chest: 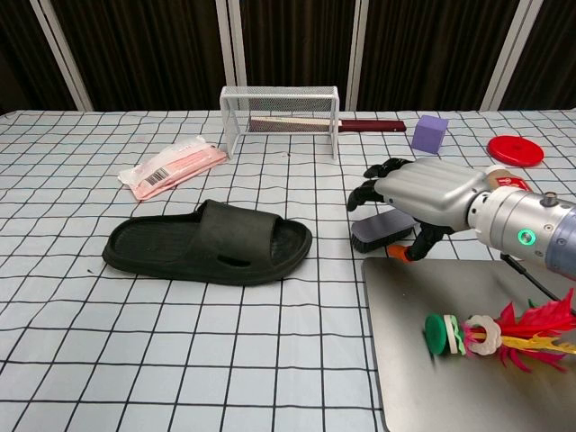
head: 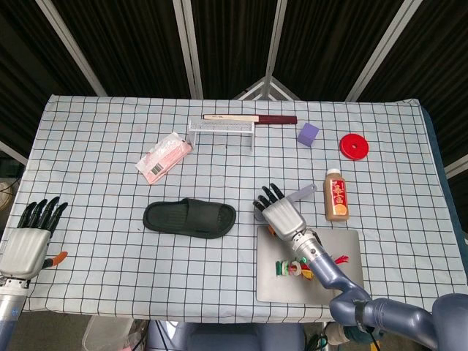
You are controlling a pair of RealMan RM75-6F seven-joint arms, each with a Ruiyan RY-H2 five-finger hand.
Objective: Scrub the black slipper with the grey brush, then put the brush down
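Note:
The black slipper (head: pixel 190 218) (chest: pixel 211 243) lies flat on the checked cloth, left of centre. Just to its right lies the grey brush (head: pixel 303 194), bristles down (chest: pixel 378 230). My right hand (head: pixel 281 214) (chest: pixel 423 192) is over the brush's head end, palm down with fingers spread towards the slipper and thumb low at the near side. It covers most of the handle in the chest view. No grip on the brush shows. My left hand (head: pixel 29 241) is at the table's near left edge, fingers extended, holding nothing; only the head view shows it.
A grey tray (head: pixel 325 289) (chest: pixel 423 378) with a feathered toy (chest: pixel 490 333) sits just on the near side of my right hand. A brown bottle (head: pixel 336 196), red disc (head: pixel 355 146), purple cube (head: pixel 308 134), white wire rack (head: pixel 221 128) and pink packet (head: pixel 164 156) lie further back.

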